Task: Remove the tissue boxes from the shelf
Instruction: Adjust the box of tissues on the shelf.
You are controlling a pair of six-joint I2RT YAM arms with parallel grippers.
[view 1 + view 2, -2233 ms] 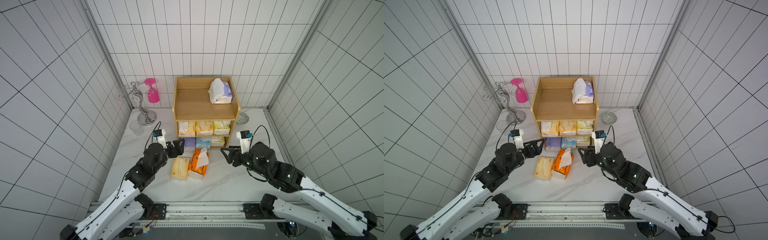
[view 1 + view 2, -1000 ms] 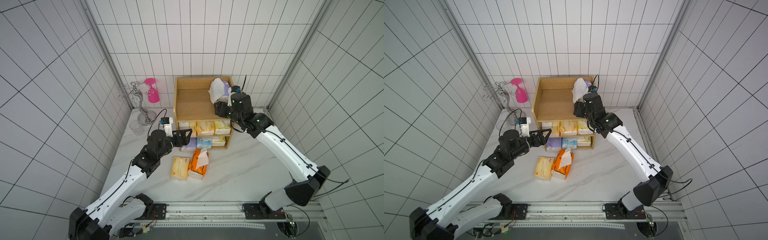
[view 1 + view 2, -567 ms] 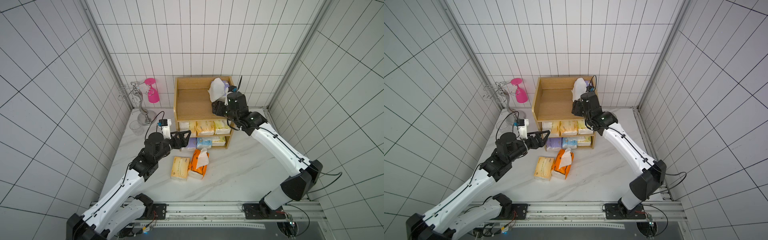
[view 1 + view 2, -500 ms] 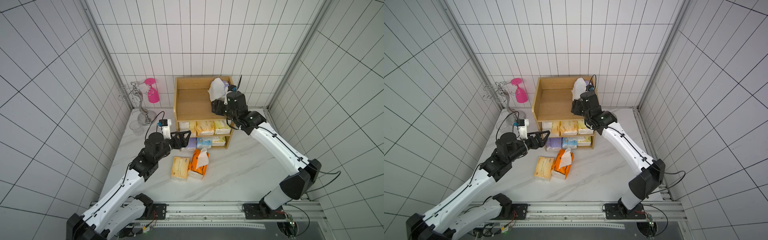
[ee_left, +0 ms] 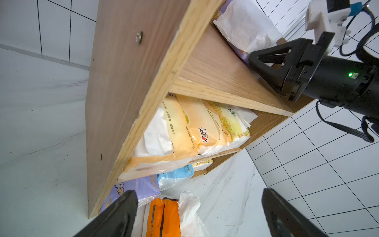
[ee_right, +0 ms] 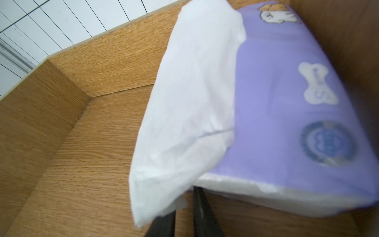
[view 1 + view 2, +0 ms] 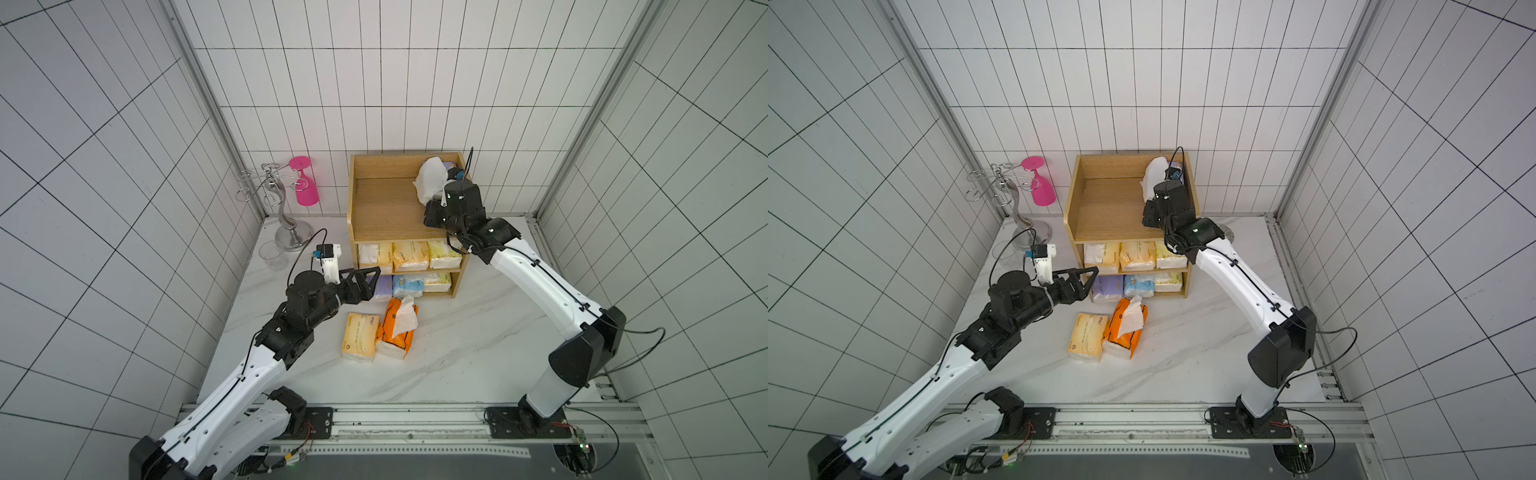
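A purple tissue pack (image 6: 276, 112), with a loose white tissue (image 6: 188, 102) spilling from it, lay on the top tier of the shelf (image 7: 382, 208), against its right side panel. The right claw (image 6: 184, 215) was at the pack's near edge with its jaws narrow under the tissue's hanging edge. Whether they pinched it could not be told. Three cream-yellow packs (image 7: 410, 255) filled the middle tier. A second purple pack (image 7: 381, 286), a light blue pack (image 7: 407, 286) and a pale pack (image 7: 436, 281) sat on the bottom tier. An orange pack (image 7: 397, 330) and a cream-yellow pack (image 7: 359, 341) lay touching on the tabletop (image 7: 457, 353) before the shelf. The left claw (image 7: 374, 283) hung wide and empty by the shelf's lower left front.
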